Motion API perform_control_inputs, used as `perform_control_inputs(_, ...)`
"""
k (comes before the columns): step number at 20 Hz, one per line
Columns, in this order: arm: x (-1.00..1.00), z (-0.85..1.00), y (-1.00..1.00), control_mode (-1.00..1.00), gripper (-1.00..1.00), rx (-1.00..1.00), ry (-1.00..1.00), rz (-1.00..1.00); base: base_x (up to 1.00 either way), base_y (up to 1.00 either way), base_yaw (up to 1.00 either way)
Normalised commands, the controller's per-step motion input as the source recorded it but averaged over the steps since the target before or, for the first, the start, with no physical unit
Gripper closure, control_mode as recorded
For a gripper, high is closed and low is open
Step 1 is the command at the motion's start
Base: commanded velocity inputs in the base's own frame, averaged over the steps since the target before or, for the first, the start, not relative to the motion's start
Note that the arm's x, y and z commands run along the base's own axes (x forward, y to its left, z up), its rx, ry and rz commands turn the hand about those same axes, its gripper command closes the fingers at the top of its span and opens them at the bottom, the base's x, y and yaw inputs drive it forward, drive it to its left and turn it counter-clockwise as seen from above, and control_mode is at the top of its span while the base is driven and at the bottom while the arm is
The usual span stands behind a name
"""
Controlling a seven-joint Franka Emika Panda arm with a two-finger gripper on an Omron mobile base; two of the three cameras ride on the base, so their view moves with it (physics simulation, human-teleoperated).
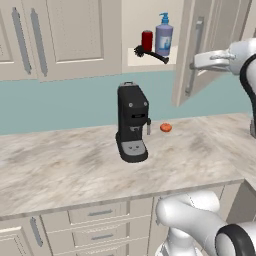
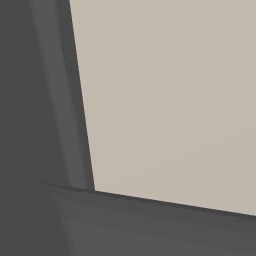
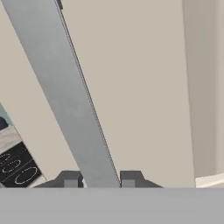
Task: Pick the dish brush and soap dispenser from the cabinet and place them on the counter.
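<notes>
Black dish brush (image 1: 151, 54) and lavender soap dispenser (image 1: 163, 36) on open cabinet (image 1: 150, 56) shelf, above marbled counter (image 1: 90, 165)

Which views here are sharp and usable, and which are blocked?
Left base view: evenly lit, slightly soft, lavender-blue soap dispenser readable on the cream cabinet shelf. Right base view: blocked by flat beige and dark grey surfaces. Hand view: close-up of grey bar handle.

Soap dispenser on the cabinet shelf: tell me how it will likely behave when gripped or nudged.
The soap dispenser stands upright, taller than wide with a narrow pump top, so a high nudge could probably tip it. Its rounded body looks smooth, so it may slip in a grip. The dish brush lies right in front and the red can stands beside it, so a push would likely disturb them.
</notes>
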Motion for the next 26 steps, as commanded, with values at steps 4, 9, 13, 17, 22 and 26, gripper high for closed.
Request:
perform_control_inputs(4,-0.25,-0.07,-0.47,-1.00,1.00,0.02,0.05,0.10,0.00,0.00,0.00)
perform_control_inputs(9,-0.25,-0.08,-0.47,-1.00,1.00,0.03,0.03,0.10,0.00,0.00,0.00)
perform_control_inputs(13,-0.06,-0.17,-0.22,-1.00,-1.00,0.02,0.03,0.10,0.00,0.00,0.00)
perform_control_inputs(17,-0.02,-0.07,-0.24,-1.00,-1.00,0.04,0.01,0.09,0.00,0.00,0.00)
perform_control_inputs(22,-0.02,0.00,-0.12,-1.00,-1.00,0.04,0.00,0.11,0.00,0.00,0.00)
perform_control_inputs(26,-0.07,0.00,0.00,-1.00,-1.00,0.06,-0.01,0.14,0.00,0.00,0.00)
